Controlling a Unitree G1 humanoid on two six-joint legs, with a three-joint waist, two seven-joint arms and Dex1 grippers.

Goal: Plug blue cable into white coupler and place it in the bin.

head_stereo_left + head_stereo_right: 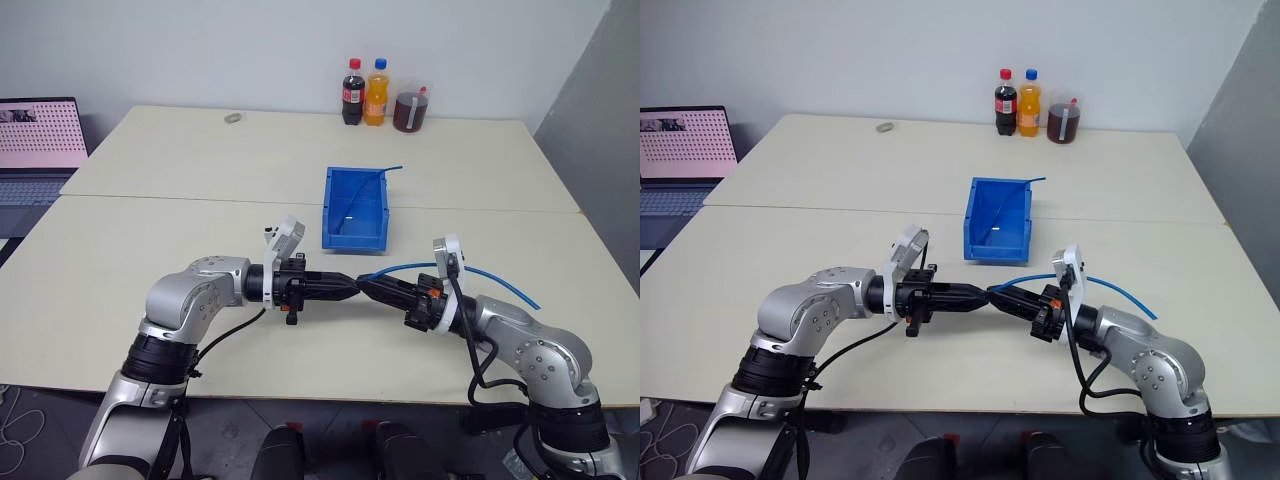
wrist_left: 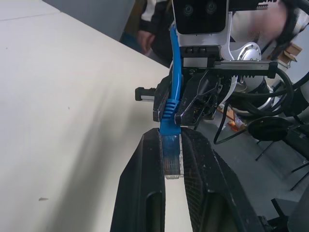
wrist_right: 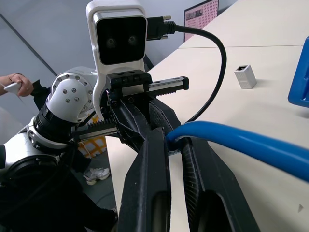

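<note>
Blue cable (image 2: 172, 96): plug end pinched by both left tool (image 1: 345, 288) and right tool (image 1: 372, 289), above counter (image 1: 200, 230). White coupler (image 3: 245, 76) lies apart; you steady the plug before approaching.

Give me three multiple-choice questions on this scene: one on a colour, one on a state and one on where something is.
1. The bin is: A blue, B red, C white.
2. The left claw is: A wide open, B shut on the cable's plug, C shut on nothing.
3. The coupler is: A in the bin, B in the left claw, C on the table.

Answers:
1. A, its walls are bright blue.
2. B, the clear plug sits pinched between its black fingers.
3. C, the right wrist view shows it lying alone on the tabletop.
</note>
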